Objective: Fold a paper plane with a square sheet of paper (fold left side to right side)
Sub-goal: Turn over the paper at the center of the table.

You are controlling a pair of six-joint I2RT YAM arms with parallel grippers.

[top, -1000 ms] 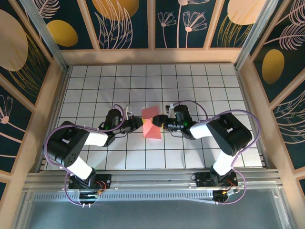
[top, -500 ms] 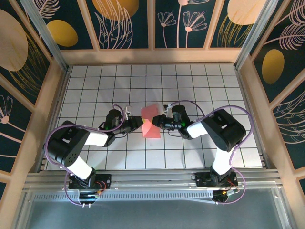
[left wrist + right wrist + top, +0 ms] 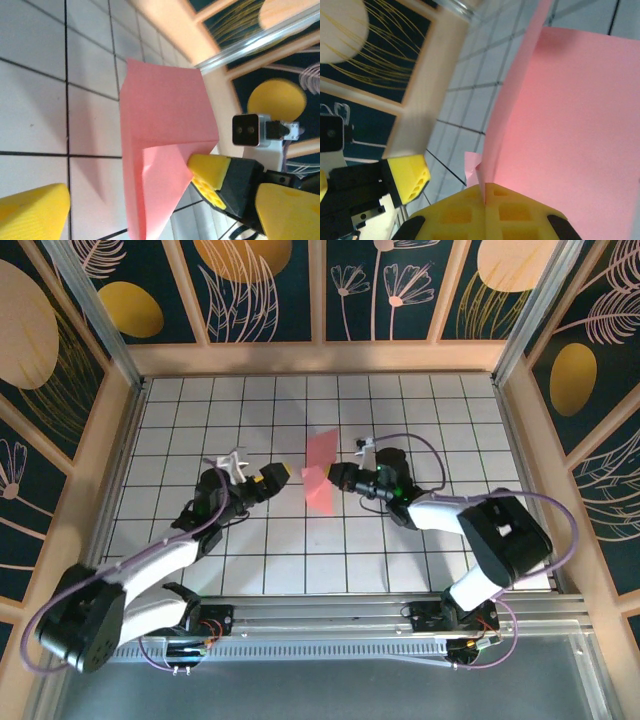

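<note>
Paper point(image 3: 322, 475) pink-red, fingertips point(image 3: 207, 171) yellow, floor point(image 3: 420, 420) white w/ dark grid, walls point(image 3: 290, 315) navy w/ gold motifs.

**No legible writing in view**

No text, label, brand, number or sign can be read. The sheet of paper point(image 3: 322, 480) is plain pink-red, the bench point(image 3: 400, 410) bears grid lines, and the wall panels point(image 3: 260, 290) bear leaf and flower drawings.

Left arm stretches toward two o'clock, left gripper point(image 3: 272, 477) splayed wide; right arm reaches toward ten o'clock, right gripper point(image 3: 334, 476) pinched on the pink paper point(image 3: 320, 492).
</note>
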